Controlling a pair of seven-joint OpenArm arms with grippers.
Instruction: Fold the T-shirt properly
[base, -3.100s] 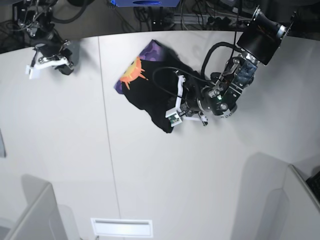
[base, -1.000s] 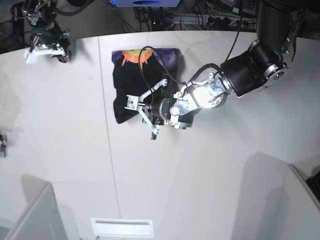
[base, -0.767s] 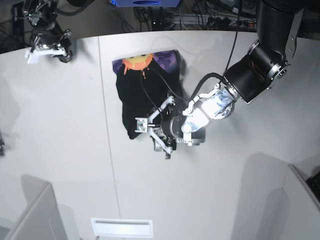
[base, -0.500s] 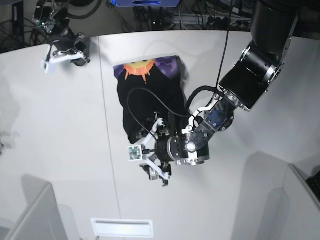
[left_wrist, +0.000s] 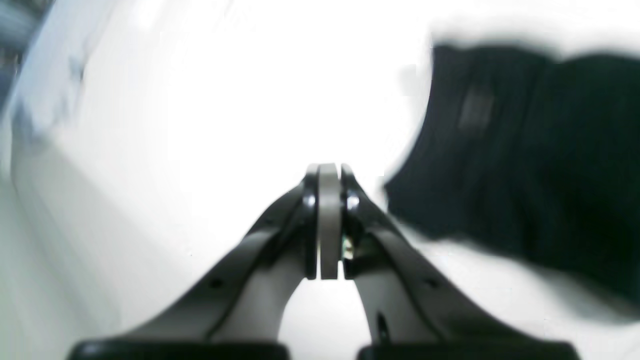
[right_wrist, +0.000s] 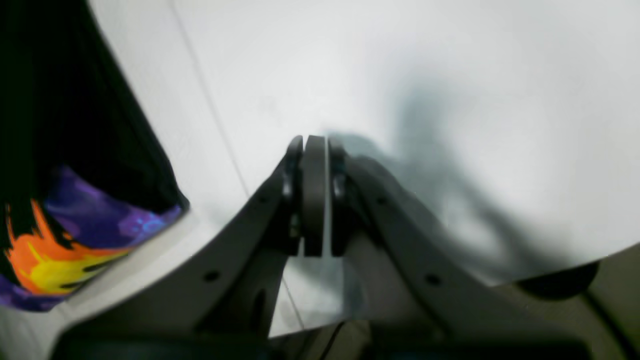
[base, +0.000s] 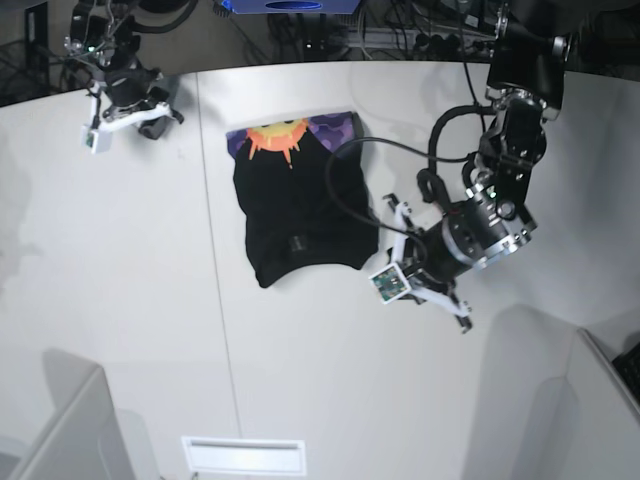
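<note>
The T-shirt (base: 300, 215) lies on the white table (base: 120, 300), black side up, with a strip of purple print and orange-yellow sun (base: 280, 133) along its far edge. My left gripper (base: 402, 270) is just right of the shirt's near right corner, off the cloth. In the left wrist view the gripper (left_wrist: 322, 220) is shut and empty, and the black shirt (left_wrist: 530, 150) is blurred to its right. My right gripper (base: 135, 112) is at the far left, apart from the shirt. In the right wrist view it (right_wrist: 314, 195) is shut and empty, with the shirt's printed edge (right_wrist: 75, 240) at the left.
A seam (base: 215, 270) runs down the table left of the shirt. Cables and equipment (base: 330, 25) sit behind the far edge. Grey partitions stand at the near left (base: 70, 430) and near right (base: 540, 400). A white slot (base: 243, 455) is at the front.
My left gripper was on the shirt's near edge, dragging it toward the front. It has let go and moved right, off the cloth. The shirt still lies folded. The right arm shifted slightly.
</note>
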